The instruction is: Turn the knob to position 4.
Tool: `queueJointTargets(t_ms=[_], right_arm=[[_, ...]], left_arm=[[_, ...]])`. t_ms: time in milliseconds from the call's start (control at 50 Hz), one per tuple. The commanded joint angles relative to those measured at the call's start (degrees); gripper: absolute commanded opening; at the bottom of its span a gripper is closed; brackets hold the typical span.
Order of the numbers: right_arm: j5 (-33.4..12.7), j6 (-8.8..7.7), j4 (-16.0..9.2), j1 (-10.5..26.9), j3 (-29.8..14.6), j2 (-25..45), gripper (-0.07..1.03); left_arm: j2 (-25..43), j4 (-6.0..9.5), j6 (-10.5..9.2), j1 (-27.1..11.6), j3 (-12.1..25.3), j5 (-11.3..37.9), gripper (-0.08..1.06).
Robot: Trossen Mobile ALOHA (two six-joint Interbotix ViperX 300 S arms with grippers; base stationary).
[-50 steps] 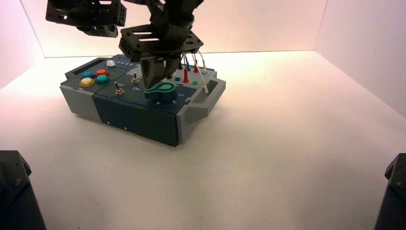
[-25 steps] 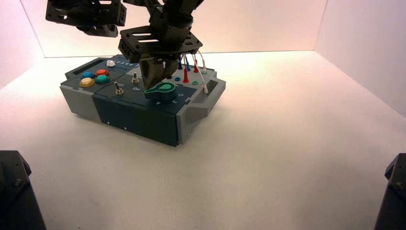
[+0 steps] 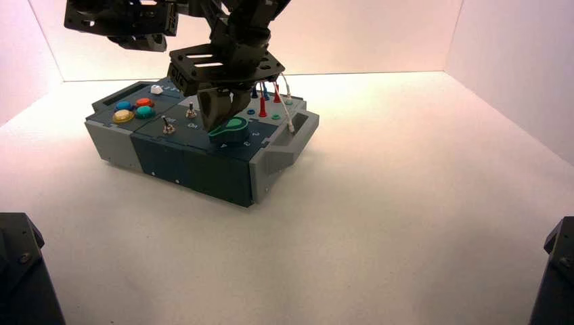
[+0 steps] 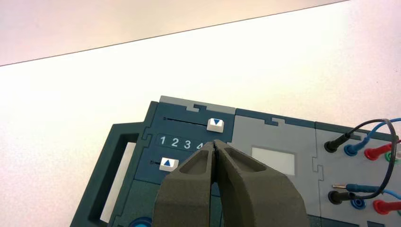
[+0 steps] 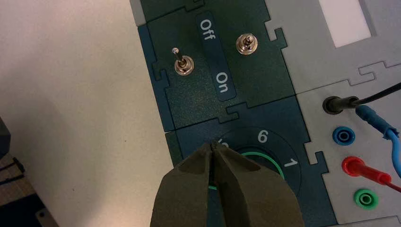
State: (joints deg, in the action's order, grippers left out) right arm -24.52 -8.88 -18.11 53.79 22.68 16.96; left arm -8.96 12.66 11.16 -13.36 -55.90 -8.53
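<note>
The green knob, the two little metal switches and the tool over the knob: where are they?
green knob [image 3: 231,127]: high view, its top face.
metal switches [image 5: 183,65]: right wrist view, both near the top.
right tool [image 5: 213,147]: right wrist view, fingertips together.

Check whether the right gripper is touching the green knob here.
Cannot tell. In the high view the right gripper meets the knob at its edge, but neither that nor the right wrist view shows contact or a gap plainly.

Green knob, dark-blue box

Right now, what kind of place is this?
Probably a robot test enclosure: plain white walls and floor surround a practice box with a green knob, toggle switches and plugged-in wires.
</note>
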Motion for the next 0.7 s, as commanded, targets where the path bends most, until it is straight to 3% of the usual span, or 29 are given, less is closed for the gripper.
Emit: queueJointTargets(t_ms=[20, 700], right_arm=[[0.1, -0.18, -0.1, 0.3, -1.1, -1.3, -0.02], [-0.2, -0.18, -0.1, 0.3, -0.7, -1.5, -0.02]], left_arm=[[-1.2, 0.00, -0.09, 0.2, 0.4, -0.5, -0.03], [-1.3, 0.00, -0.09, 0.2, 0.4, -0.5, -0.03]])
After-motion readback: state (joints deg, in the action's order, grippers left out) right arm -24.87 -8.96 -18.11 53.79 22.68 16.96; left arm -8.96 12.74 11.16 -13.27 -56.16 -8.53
